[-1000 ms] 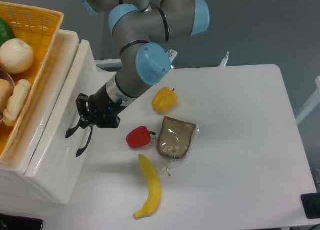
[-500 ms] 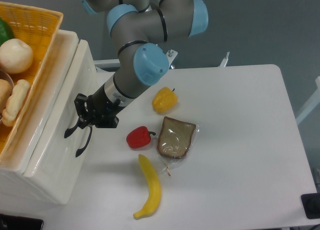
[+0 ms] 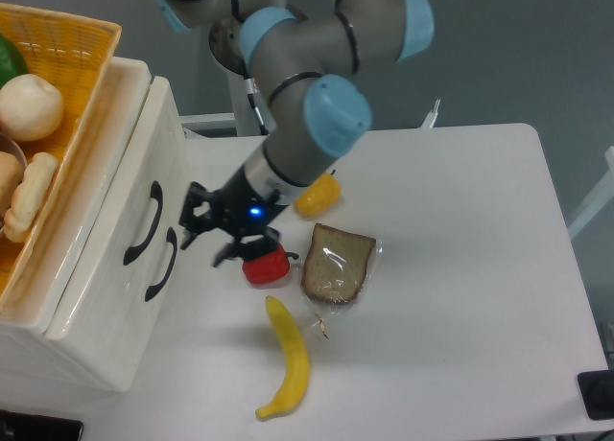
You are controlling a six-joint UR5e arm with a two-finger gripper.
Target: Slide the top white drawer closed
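Observation:
The top white drawer (image 3: 129, 187) is the upper front of the cream cabinet at the left, and its black curved handle (image 3: 143, 224) faces the table. Its front lies level with the lower drawer front (image 3: 115, 312), which has its own black handle (image 3: 161, 266). My gripper (image 3: 205, 243) hovers just right of the two handles, a short gap away from them. It is open with nothing between its fingers.
An orange wicker basket (image 3: 82, 53) with food sits on top of the cabinet. A red pepper (image 3: 267, 266) lies right behind my gripper. A yellow pepper (image 3: 317, 196), bagged bread (image 3: 338, 264) and a banana (image 3: 289, 359) lie on the white table (image 3: 460, 268).
My gripper has let go of the top handle, opened and drawn back to the right toward the red pepper. The arm has swung right with it.

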